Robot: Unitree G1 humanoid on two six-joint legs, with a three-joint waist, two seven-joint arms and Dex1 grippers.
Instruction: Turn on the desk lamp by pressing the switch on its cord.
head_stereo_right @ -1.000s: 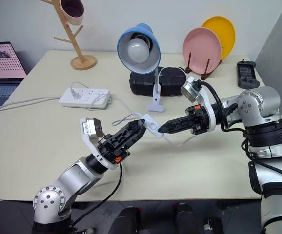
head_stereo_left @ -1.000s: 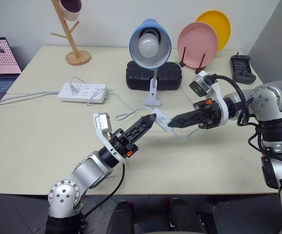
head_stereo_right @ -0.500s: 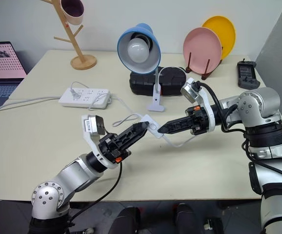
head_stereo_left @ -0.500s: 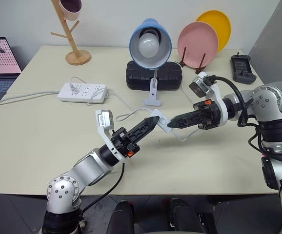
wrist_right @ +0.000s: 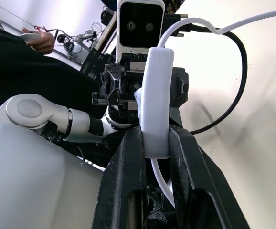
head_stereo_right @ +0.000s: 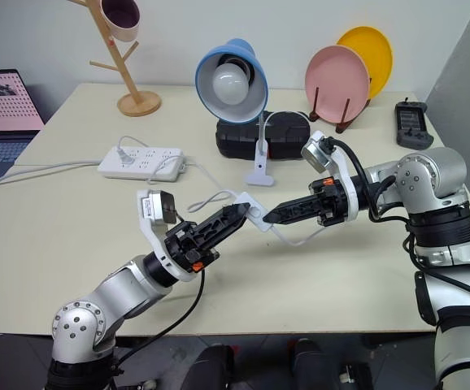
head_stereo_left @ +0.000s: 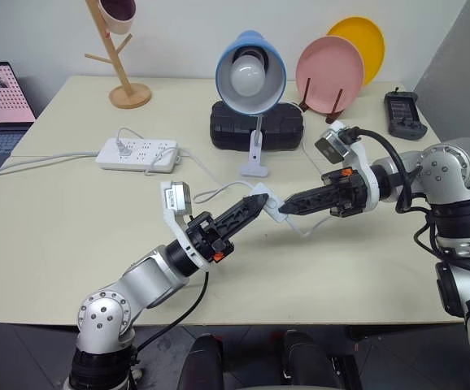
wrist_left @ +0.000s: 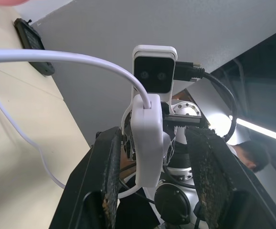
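Switch held up in front of the desk lamp [head_stereo_left: 250, 71]

Our right hand [head_stereo_left: 285, 208] pinches the switch [head_stereo_left: 272, 206] tight above the bench [head_stereo_left: 48, 236]; our left hand [head_stereo_left: 259, 199], fingers part-spread, brackets its other end without gripping, cord [head_stereo_left: 211, 192] trailing lampward.

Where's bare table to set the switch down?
Free: the near strip of table in front of both hands, and the left stretch in front of the power strip. Crowded: the back edge, with the lamp, black case, plates and cup stand.
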